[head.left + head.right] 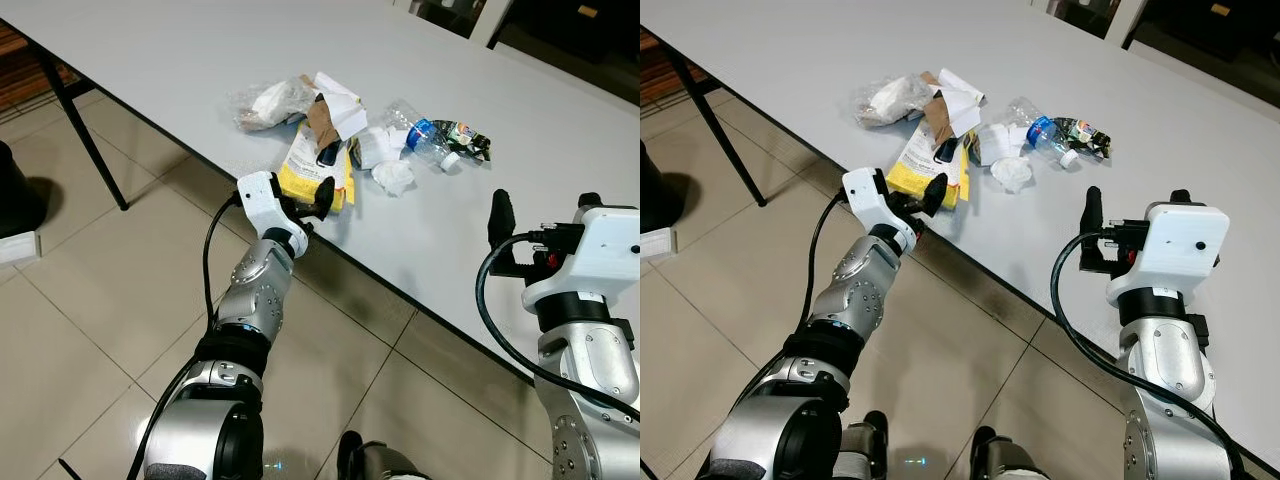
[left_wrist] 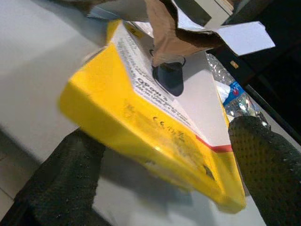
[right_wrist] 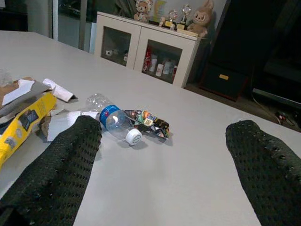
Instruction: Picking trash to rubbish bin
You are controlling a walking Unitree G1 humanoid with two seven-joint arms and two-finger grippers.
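— Trash [image 1: 340, 135] lies in a loose heap near the front edge of the grey counter [image 1: 180, 60]. Which piece sits closest to the robot?

— A flat yellow box [image 1: 312, 172]. Its long axis runs from the counter's edge back into the pile, with the near short end pointing at the robot and jutting close to the edge. A scrap of brown cardboard [image 1: 322, 122] lies across its far end.

— And the left end effector [image 1: 308, 205]?

— It is at that near end, fingers spread, one on either side of the box's corner in the left wrist view; they bracket the box, but I cannot tell whether they touch it.

— What else is in the heap?

— A crumpled clear plastic bag [image 1: 262, 103] to the left, white paper [image 1: 340, 100] behind the cardboard, a wadded tissue [image 1: 393, 176], and a crushed plastic bottle [image 3: 114, 121] lying on its side, white cap towards the robot's right, touching a colourful wrapper [image 3: 150, 122].

— The right end effector [image 3: 164, 169]?

— Released, fingers wide apart, above bare counter, well apart from the bottle it faces.
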